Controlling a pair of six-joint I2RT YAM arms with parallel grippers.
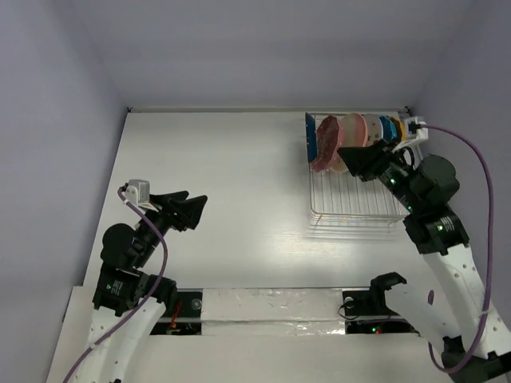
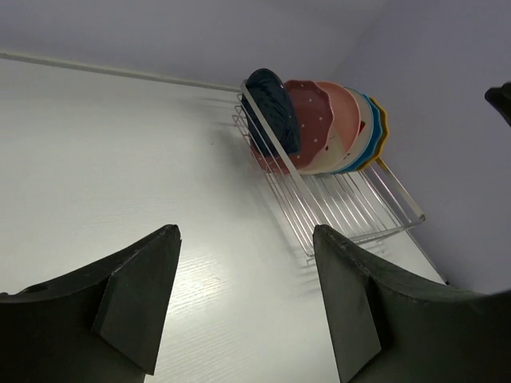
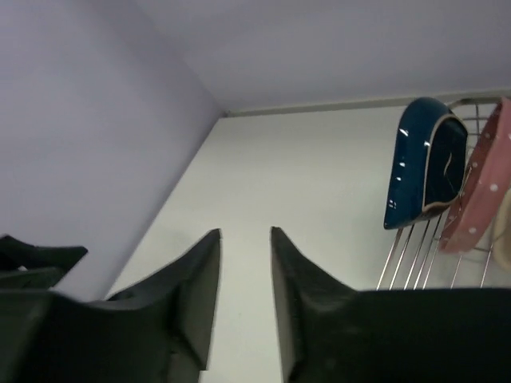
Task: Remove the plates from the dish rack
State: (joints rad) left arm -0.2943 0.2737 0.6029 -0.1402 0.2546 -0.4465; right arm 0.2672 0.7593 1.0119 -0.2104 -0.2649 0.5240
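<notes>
Six plates (image 1: pixel 351 134) stand on edge, packed together at the far end of the dish rack (image 1: pixel 355 203), which sits at the far right of the table (image 1: pixel 223 175) (the dark blue plate (image 3: pixel 423 159) is outermost). The right hand (image 1: pixel 353 163) hovers just beside them, fingers narrowly parted and empty. The left hand (image 1: pixel 194 212) is spread wide, well apart from the rack, holding nothing.

White table (image 1: pixel 215 183) bearing dish rack (image 1: pixel 351 201)
</notes>
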